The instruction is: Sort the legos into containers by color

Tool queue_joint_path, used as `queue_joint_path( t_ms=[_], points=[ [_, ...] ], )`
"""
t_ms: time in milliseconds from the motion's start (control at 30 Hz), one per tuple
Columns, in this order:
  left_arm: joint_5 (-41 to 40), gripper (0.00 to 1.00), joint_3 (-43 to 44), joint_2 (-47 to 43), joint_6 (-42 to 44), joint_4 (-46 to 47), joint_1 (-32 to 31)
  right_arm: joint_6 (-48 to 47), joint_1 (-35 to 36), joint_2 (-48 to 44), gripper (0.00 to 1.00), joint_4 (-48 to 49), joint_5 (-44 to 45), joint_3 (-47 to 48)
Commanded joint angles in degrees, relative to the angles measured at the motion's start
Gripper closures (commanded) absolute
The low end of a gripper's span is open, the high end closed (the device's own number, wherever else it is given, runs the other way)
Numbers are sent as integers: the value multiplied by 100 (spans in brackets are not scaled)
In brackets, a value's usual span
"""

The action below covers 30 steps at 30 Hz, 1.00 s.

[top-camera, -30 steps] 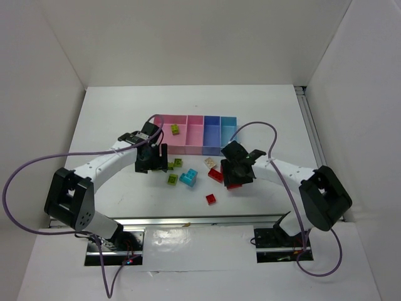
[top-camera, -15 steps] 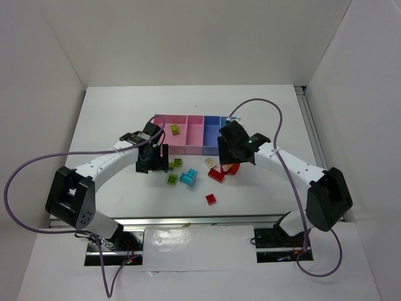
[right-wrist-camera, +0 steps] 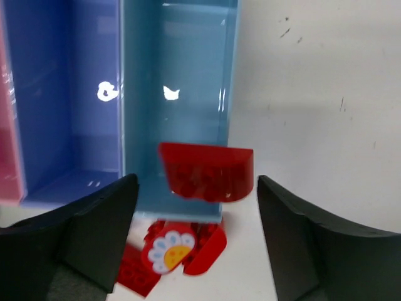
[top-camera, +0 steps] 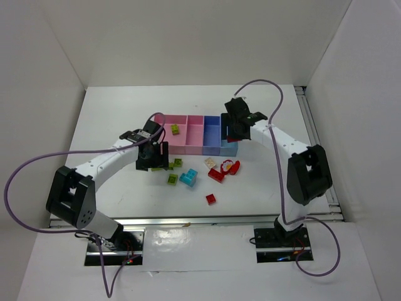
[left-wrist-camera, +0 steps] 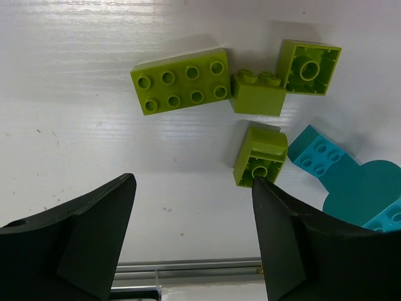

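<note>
The tray (top-camera: 195, 139) lies at the back centre, pink sections on the left, periwinkle and light blue on the right, with one lime brick (top-camera: 175, 130) in a pink section. My right gripper (top-camera: 235, 130) is open over the light blue compartment (right-wrist-camera: 178, 75). A red curved brick (right-wrist-camera: 205, 170) shows between its fingers, touching neither, at that compartment's near wall. My left gripper (top-camera: 152, 158) is open and empty over the table, just short of several lime bricks (left-wrist-camera: 182, 89) and a cyan brick (left-wrist-camera: 351, 182).
Loose bricks lie in front of the tray: lime (top-camera: 171, 179), cyan (top-camera: 188, 178), cream (top-camera: 210, 162) and red (top-camera: 215, 175), plus a red piece with a flower sticker (right-wrist-camera: 168, 248) and a lone red brick (top-camera: 212, 199). White walls enclose the table.
My right arm swung from the red bricks on the table back to the tray's blue end, and its jaws now stand open. The left arm barely moved.
</note>
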Motion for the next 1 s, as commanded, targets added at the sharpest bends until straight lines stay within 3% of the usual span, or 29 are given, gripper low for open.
queue_joint_path(
  t_ms=[0, 100, 300, 567, 967],
  points=[
    [-67, 15, 209, 121, 98, -93, -21, -202, -77, 378, 15, 395, 57, 471],
    [-14, 15, 209, 121, 36, -146, -21, -255, -77, 433, 7, 457, -3, 638],
    [-66, 12, 209, 191, -16, -146, -21, -71, -77, 73, 8, 580, 22, 333],
    [-743, 11, 394, 762, 274, 153, -21, 185, -77, -911, 11, 580, 128, -380],
    [-892, 8, 341, 1396, -200, 953, 234, 185, -130, -1167, 10, 228, 278, -609]
  ],
)
